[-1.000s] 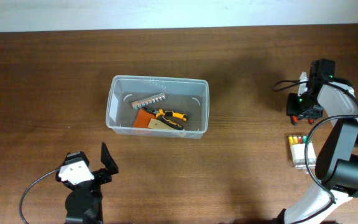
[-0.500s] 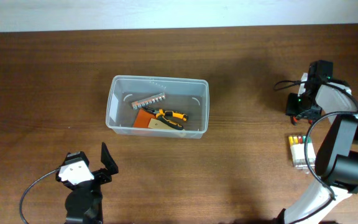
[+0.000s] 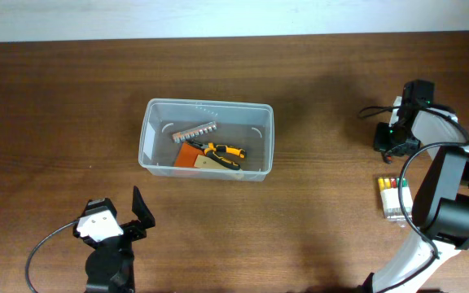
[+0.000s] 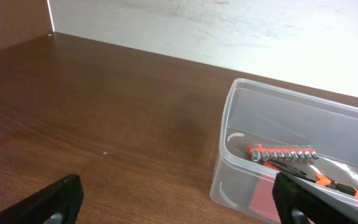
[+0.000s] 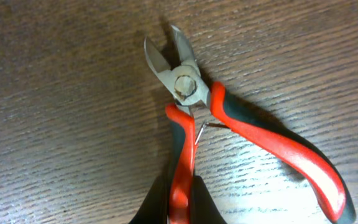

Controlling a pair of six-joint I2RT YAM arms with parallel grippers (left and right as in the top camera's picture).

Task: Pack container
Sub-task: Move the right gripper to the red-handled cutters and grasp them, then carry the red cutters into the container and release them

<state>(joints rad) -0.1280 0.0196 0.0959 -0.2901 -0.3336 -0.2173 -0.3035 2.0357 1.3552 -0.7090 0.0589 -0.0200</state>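
The clear plastic container [image 3: 206, 103] stands left of centre on the table and also shows in the left wrist view [image 4: 278, 93]. It holds orange-handled pliers [image 3: 222, 152], a row of bits [image 3: 194, 131] and an orange card [image 3: 187, 156]. My right gripper [image 3: 396, 145] is at the far right, low over the table. In the right wrist view it [image 5: 180, 199] is shut on one handle of red-handled cutters [image 5: 185, 84], which lie on the wood with their jaws apart. My left gripper [image 3: 116, 224] is open and empty, in front of the container; it also shows in the left wrist view [image 4: 179, 199].
A small white case with coloured bits [image 3: 392, 195] lies just in front of my right gripper. A pale wall runs along the table's far edge [image 4: 229, 25].
My right gripper has dropped slightly and closed on the cutters' handle. The left arm and the container have not moved.
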